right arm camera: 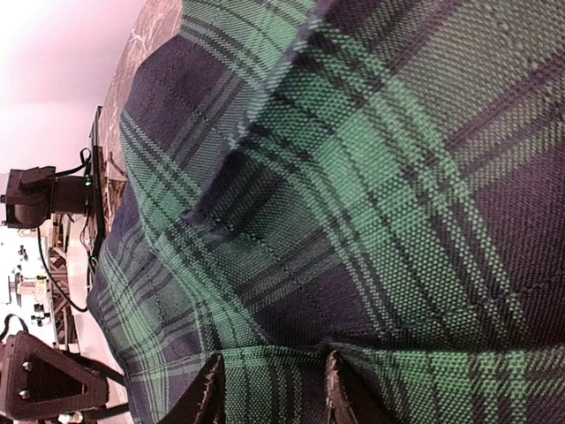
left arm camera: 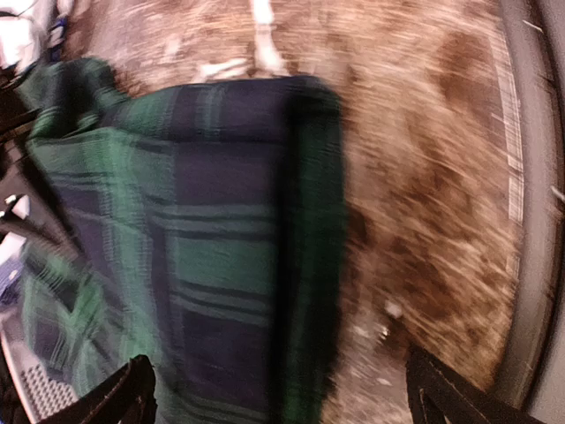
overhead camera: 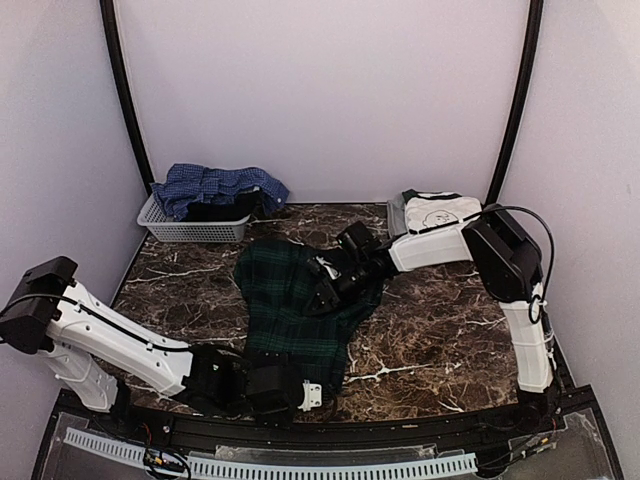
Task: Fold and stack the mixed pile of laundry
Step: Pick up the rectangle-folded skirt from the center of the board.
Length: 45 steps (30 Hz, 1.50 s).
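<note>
Left gripper [left arm camera: 278,384]: I see its jaws spread wide above the tartan shirt [left arm camera: 203,238]
Right gripper [right arm camera: 272,389]: part open on tartan shirt cloth

**Marbled counter in a pale booth**

A dark brown counter [overhead camera: 440,335] with white veining stands inside plain, pale lilac walls [overhead camera: 320,90]. Black curved struts [overhead camera: 123,100] rise at its far corners. A pale grey slatted basket [overhead camera: 195,232] sits in the far left corner. A white slotted strip [overhead camera: 300,466] runs below the near edge. The light is soft and even.
</note>
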Each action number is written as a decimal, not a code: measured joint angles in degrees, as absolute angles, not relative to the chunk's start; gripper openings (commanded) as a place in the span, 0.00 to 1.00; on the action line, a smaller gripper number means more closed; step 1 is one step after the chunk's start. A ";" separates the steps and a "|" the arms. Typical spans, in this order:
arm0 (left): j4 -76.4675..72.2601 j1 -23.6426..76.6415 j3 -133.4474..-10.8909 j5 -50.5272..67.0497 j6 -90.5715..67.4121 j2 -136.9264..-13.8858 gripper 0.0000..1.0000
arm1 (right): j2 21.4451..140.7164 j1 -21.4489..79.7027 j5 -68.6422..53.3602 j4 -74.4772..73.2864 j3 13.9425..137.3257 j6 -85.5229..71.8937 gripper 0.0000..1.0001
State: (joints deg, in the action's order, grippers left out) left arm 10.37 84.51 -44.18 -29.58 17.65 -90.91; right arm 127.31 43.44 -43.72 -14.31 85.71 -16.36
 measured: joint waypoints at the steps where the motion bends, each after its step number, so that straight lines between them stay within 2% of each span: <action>1: 9.61 84.68 -44.62 -31.03 17.69 -91.92 0.93 | 127.31 43.44 -43.68 -13.96 85.52 -16.21 0.34; 10: 1.96 85.60 -45.01 -45.43 19.79 -98.56 0.68 | 127.33 43.44 -43.48 -10.70 83.85 -15.25 0.33; 14: 1.26 85.62 -42.87 -47.20 21.43 -97.73 0.45 | 127.33 43.46 -43.46 -9.78 83.44 -14.74 0.32; 15: 1.32 85.62 -42.35 -47.35 22.04 -97.08 0.42 | 127.33 43.48 -43.51 -9.39 83.22 -14.39 0.32; 18: 1.30 85.62 -41.25 -47.46 24.80 -93.08 0.22 | 127.26 43.70 -43.40 -8.49 82.74 -13.50 0.32; 22: 0.86 85.62 -41.58 -47.00 27.42 -88.40 0.04 | 126.58 44.25 -42.63 -7.03 81.19 -12.60 0.32; 24: 1.50 85.62 -42.30 -46.19 28.34 -87.26 0.00 | 125.97 44.71 -42.35 -6.13 80.03 -12.45 0.32; 29: 8.32 85.65 -45.80 -40.38 27.92 -84.44 0.02 | 123.02 46.37 -41.98 -5.61 75.99 -12.03 0.32; 30: 10.22 85.65 -46.78 -38.76 27.59 -83.42 0.06 | 122.26 46.81 -41.89 -5.80 74.98 -11.90 0.31; 31: 11.90 85.65 -47.68 -37.12 27.14 -82.19 0.19 | 121.73 47.13 -41.85 -6.02 74.28 -11.81 0.31; 35: 17.63 85.67 -49.45 -32.05 24.40 -77.38 0.42 | 120.73 47.99 -41.21 -6.96 73.12 -11.38 0.31; 41: 21.32 86.61 -49.41 -28.91 19.90 -79.46 0.63 | 122.17 46.81 -42.89 -7.92 74.70 -11.64 0.31; 45: 20.91 87.99 -49.17 -28.14 17.87 -84.58 0.67 | 123.94 45.41 -44.21 -8.16 76.99 -12.32 0.30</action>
